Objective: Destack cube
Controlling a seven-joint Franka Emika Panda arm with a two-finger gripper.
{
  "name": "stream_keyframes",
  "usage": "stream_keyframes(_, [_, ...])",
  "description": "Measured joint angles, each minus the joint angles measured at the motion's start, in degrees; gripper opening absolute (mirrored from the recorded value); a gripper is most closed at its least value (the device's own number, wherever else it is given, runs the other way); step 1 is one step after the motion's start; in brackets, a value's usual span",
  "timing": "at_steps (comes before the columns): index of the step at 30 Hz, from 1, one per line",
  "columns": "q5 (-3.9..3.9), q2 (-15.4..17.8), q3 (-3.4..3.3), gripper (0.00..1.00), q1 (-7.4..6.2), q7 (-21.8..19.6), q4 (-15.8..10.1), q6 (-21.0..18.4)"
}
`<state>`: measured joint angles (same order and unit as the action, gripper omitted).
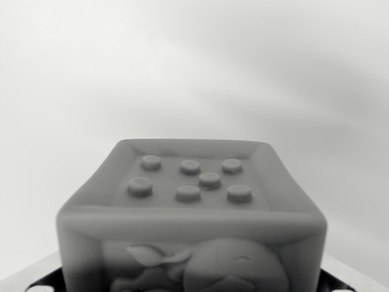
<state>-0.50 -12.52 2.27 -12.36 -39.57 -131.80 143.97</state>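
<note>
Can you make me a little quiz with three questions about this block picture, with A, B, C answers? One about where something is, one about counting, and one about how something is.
1. Where is the cube in the wrist view?
A. bottom middle
B. top left corner
C. far right edge

2. How many round bumps are on the cube's top face?
A. two
B. seven
C. twelve

3. How is the cube's top face shaped?
A. perfectly flat and smooth
B. sunk in, with a raised rim around it
C. broken open

Answers:
1 A, since the cube fills the lower centre of the view.
2 B, since three bumps sit in the back row, one in the middle and three in front.
3 B, since a raised border frames the lower panel that holds the bumps.
</note>
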Motion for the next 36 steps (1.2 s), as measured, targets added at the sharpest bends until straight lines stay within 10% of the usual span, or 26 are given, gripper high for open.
stream_keyframes(36, [-0.94, -0.1, 2.39, 0.00, -4.86, 1.6, -0.4, 0.4])
